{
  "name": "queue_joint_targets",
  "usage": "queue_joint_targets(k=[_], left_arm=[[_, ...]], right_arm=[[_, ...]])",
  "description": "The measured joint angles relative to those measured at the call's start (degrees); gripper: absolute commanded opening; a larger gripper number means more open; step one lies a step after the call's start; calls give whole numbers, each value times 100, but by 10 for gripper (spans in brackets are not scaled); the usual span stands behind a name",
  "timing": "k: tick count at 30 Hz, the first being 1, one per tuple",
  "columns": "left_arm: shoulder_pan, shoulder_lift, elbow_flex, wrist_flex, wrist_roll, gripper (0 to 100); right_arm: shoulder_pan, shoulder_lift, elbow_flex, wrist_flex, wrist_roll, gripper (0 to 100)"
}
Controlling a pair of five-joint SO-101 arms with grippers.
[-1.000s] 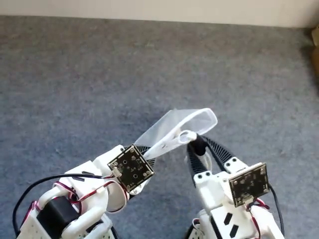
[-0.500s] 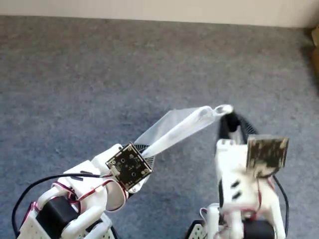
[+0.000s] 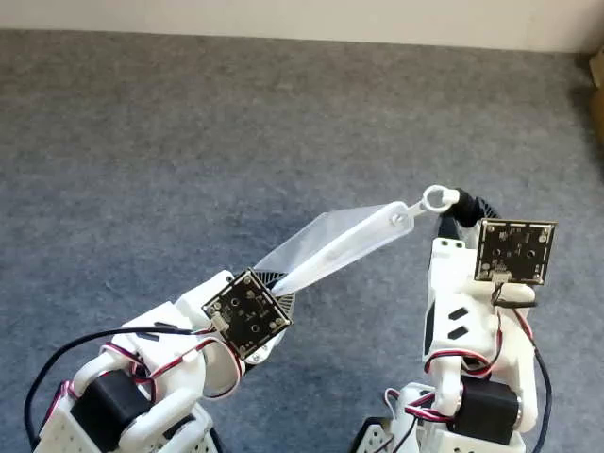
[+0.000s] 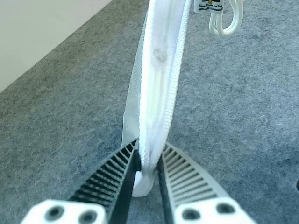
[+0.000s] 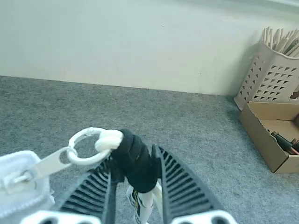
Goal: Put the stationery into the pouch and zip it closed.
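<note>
The pouch, white and half see-through, is stretched in a slanting line between the two arms, held up over the grey surface around its middle and nearer the edge where the arms stand. The left gripper has its fingers pinched tight on one narrow end of the pouch, the fabric squeezed flat between the ribbed pads. From there the pouch runs away edge-up, and its zip looks shut along the stretch that shows. At the other end a flat tab leads to a white ring, and the ring joins a black wrapped pull. The right gripper is nipped closed on that pull, with the ring just clear of its fingertips. Over by the surface's far right corner, against the pale wall, stands a perforated basket of wooden sticks, and a cardboard box sits just beside it.
</note>
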Motion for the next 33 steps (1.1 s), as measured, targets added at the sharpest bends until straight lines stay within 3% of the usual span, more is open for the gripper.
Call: queue_joint_targets(k=[3,7,14,16,20,29,33], left_arm=[[0,0,0,0,0,5],[-404,-9,0,0,53,5],[-1916,-9,35,-466,844,10],[-2338,-9,185,-703,941,57],[-3112,-9,615,-1284,941,168],[-5020,79,1116,-1407,914,176],[-5697,35,1240,-1169,273,175]], right_arm=[[26,0,-9,404,-9,240],[70,79,-9,993,-44,264],[-413,35,-18,1644,-44,264],[-721,79,-18,1732,-44,264],[-1178,62,35,1749,-44,264],[-1521,79,870,1749,-44,264],[-1538,70,1178,1749,-44,264]])
